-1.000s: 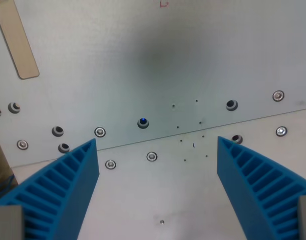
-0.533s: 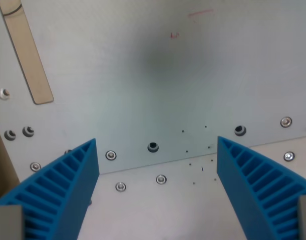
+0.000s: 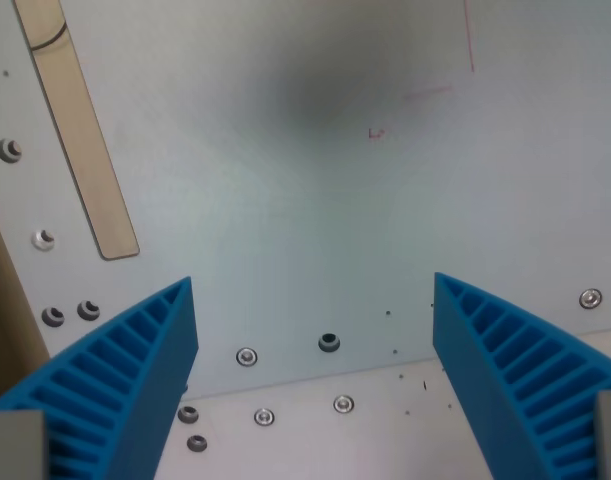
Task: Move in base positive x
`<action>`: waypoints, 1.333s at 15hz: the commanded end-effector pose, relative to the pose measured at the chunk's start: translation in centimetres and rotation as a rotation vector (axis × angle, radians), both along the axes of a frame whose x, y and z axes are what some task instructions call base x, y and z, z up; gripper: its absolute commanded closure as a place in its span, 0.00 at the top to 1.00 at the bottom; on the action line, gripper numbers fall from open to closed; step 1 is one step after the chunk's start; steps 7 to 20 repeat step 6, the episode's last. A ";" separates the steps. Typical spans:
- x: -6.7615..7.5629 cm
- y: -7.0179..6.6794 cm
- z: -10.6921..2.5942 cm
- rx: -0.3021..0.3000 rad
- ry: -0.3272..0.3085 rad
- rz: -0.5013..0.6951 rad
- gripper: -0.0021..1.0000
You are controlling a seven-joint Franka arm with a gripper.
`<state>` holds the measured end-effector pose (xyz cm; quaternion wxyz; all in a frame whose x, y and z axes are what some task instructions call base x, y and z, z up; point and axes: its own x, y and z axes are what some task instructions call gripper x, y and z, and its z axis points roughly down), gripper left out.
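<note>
My gripper (image 3: 315, 330) is open and empty, with its two blue ribbed fingers (image 3: 125, 385) at the wrist view's lower left and lower right. It hangs above a pale grey metal table plate (image 3: 285, 200). Nothing lies between the fingers. A seam (image 3: 315, 378) between two plates runs across the bottom of the view, with screws (image 3: 247, 356) and a dark hole (image 3: 329, 342) along it.
A tan wooden strip (image 3: 80, 140) lies slanted at the upper left. Faint red pen marks (image 3: 377, 132) sit on the plate at upper right. More screws and holes (image 3: 53, 316) line the left edge. A brownish edge (image 3: 5, 270) borders the far left.
The whole scene has slid downward and slightly rightward in the view, so the camera has moved. The seam and screws now sit near the bottom. More red marks came into view.
</note>
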<state>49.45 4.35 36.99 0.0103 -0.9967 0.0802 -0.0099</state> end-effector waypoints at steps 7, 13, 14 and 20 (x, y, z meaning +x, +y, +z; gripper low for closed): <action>4.2 0.8 0.2 -0.023 0.025 -0.011 1.00; 4.2 0.8 0.2 -0.023 0.025 -0.011 1.00; 4.2 0.8 0.2 -0.023 0.025 -0.011 1.00; 4.2 0.8 0.2 -0.023 0.025 -0.011 1.00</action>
